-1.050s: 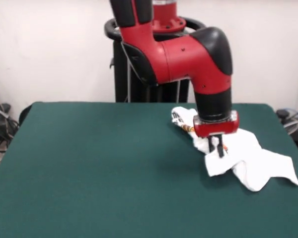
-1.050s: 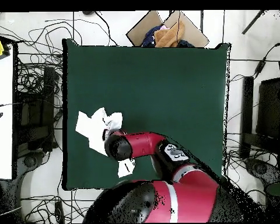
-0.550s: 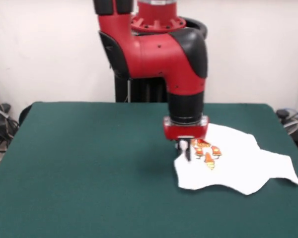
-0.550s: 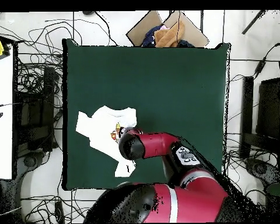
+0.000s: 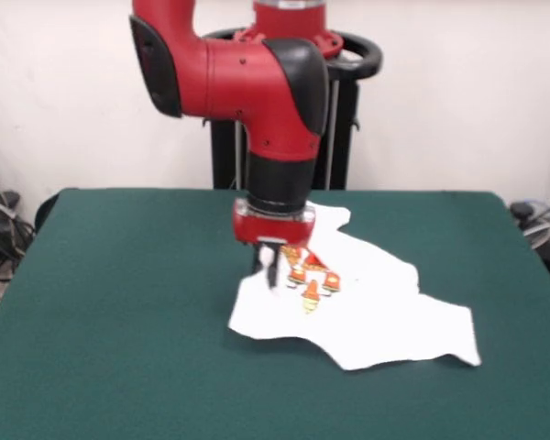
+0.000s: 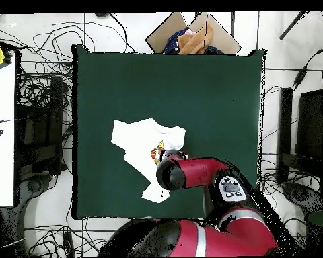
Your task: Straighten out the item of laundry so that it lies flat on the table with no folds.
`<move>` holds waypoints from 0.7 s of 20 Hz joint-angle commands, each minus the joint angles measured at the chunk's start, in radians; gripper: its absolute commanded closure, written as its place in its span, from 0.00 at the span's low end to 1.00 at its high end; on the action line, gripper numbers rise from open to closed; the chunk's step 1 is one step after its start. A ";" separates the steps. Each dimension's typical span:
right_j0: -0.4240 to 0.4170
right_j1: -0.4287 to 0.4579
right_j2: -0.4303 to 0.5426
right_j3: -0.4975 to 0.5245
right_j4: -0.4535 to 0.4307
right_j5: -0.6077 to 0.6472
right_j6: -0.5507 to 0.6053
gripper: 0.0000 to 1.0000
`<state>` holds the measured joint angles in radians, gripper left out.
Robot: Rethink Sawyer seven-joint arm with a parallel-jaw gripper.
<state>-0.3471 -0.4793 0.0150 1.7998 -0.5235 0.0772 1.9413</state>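
Note:
The item of laundry (image 5: 376,312) is a white T-shirt with red and orange cartoons, spread mostly open on the right half of the green table (image 5: 119,312). One sleeve points toward the front right. My gripper (image 5: 267,269) stands at the shirt's left edge beside the print, its fingers close together and pinching the cloth. From above, the shirt (image 6: 140,140) lies left of the middle of the table (image 6: 211,94). There the arm's black wrist (image 6: 169,173) covers the gripper and part of the shirt's hem.
Beyond the table's edge in the overhead view sits a cardboard box (image 6: 191,37) holding other clothes. Cables cover the floor at left by a white bench (image 6: 3,121). Dark stands (image 6: 312,121) flank the right side.
The gripper has travelled left across the front view, dragging the shirt with it. The shirt went from a crumpled heap to an opened shape with its print showing.

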 commanded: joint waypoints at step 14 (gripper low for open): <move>-0.139 0.151 0.059 -0.160 -0.133 -0.181 0.042 0.00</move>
<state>-0.4536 -0.4168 -0.0557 1.7487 -0.6102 -0.0666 1.9413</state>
